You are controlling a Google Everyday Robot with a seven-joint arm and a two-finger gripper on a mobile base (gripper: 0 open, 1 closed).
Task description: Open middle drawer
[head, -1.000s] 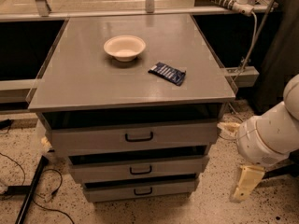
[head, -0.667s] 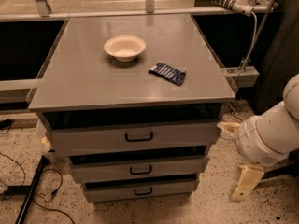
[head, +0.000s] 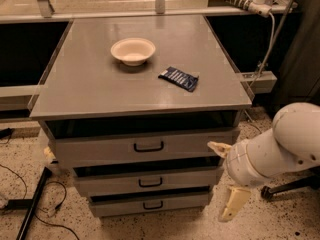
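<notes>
The grey cabinet has three stacked drawers under its top. The middle drawer (head: 110,184) is the second one, a low grey front with a small black bar handle (head: 150,183). It sits pushed in, with a dark gap above it. My gripper (head: 218,182) is at the right end of the drawer fronts, level with the middle drawer. Its two cream fingers (head: 233,203) are spread wide, one up by the top drawer's corner, one down near the bottom drawer. It is open and holds nothing, and it is to the right of the handle, not touching it.
A white bowl (head: 132,50) and a dark blue packet (head: 179,78) lie on the cabinet top (head: 90,84). The top drawer (head: 100,149) and bottom drawer (head: 115,206) are pushed in. Cables and a black leg (head: 30,209) lie on the floor at left. A power strip (head: 240,1) hangs at back right.
My gripper and arm have moved left and slightly down, closer to the right end of the drawers. The drawers, bowl and packet have not moved.
</notes>
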